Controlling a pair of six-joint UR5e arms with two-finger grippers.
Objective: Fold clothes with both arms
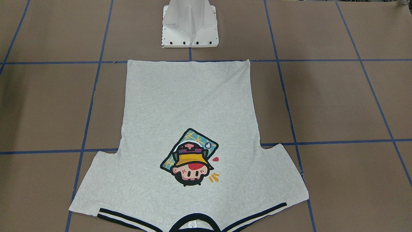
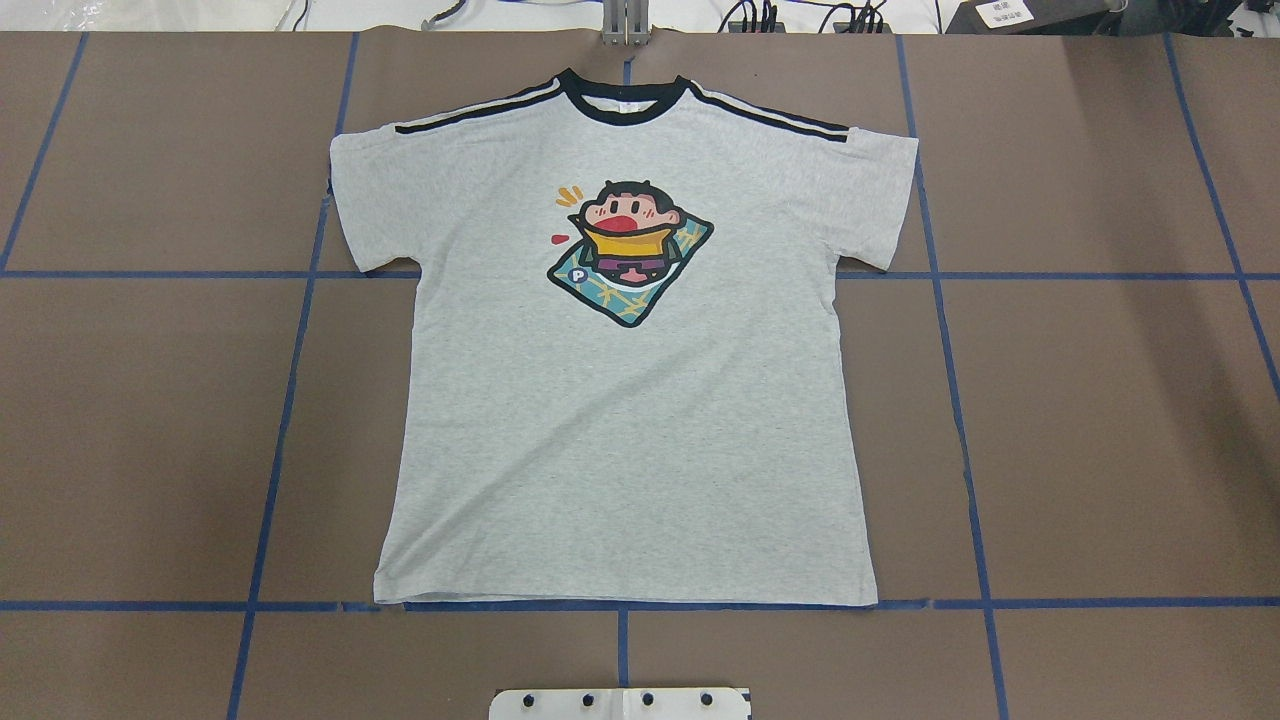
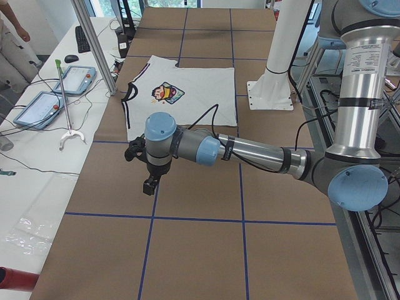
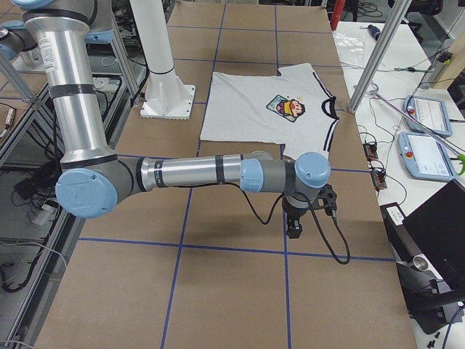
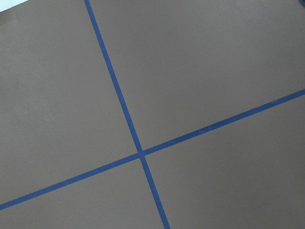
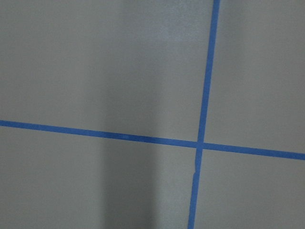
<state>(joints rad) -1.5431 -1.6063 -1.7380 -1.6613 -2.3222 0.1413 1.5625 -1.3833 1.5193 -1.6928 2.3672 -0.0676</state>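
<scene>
The light grey T-shirt lies spread flat and print up on the brown table. Its black collar is at the far edge and its hem is near the robot's base. It also shows in the front-facing view. In the exterior left view my left gripper hangs over bare table, a little short of the shirt. In the exterior right view my right gripper hangs over bare table beside the shirt. I cannot tell whether either is open or shut. Both wrist views show only table and tape.
Blue tape lines grid the brown table. The white pedestal base stands just behind the shirt's hem. Side benches hold teach pendants and cables. A metal post rises at the table's far edge, and a person's arm shows beyond it.
</scene>
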